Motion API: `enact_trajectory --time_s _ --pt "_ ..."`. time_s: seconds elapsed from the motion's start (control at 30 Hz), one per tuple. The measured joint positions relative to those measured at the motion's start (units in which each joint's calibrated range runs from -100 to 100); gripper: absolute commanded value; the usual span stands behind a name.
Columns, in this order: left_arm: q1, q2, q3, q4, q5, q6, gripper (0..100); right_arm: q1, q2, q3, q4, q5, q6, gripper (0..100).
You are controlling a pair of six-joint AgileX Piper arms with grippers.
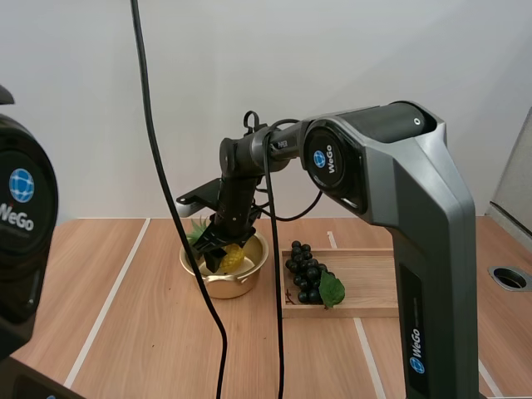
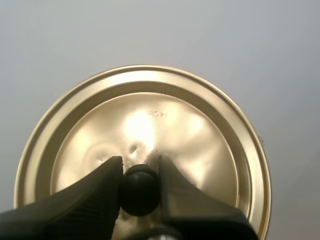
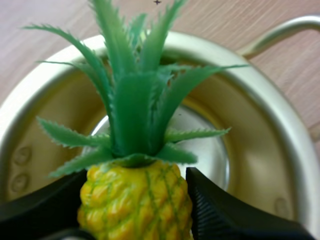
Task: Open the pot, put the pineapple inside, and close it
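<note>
- the left gripper was clamped on the black knob of the gold lid.
- the right gripper pinched the pineapple by its yellow body, leaves pointing away from the fingers.
- the pineapple was down inside the open pot.
- the pot stood on the table just beside a wooden tray, with the grapes at the tray's end nearest the pot.

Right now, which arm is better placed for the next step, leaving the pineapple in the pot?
Right. The right gripper pinches the pineapple down inside the open pot, so it likely only needs to release. The left gripper is occupied, shut on the knob of the lid.
</note>
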Motion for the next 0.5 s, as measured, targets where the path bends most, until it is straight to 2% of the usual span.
enact_trajectory --time_s 0.07,0.1,0.13,0.5 --pt "0.0 0.0 0.0 0.0 0.0 0.0 0 0.0 0.0 0.0 -0.81 -0.22 0.0 68" --pt "0.0 0.0 0.0 0.0 0.0 0.0 0 0.0 0.0 0.0 -0.94 -0.33 0.0 91" --pt "0.0 0.0 0.0 0.0 0.0 0.0 0 0.0 0.0 0.0 -1.08 -0.41 0.0 100" --pt "0.0 0.0 0.0 0.0 0.94 0.0 0 0.0 0.0 0.0 -1.3 -0.76 0.0 100"
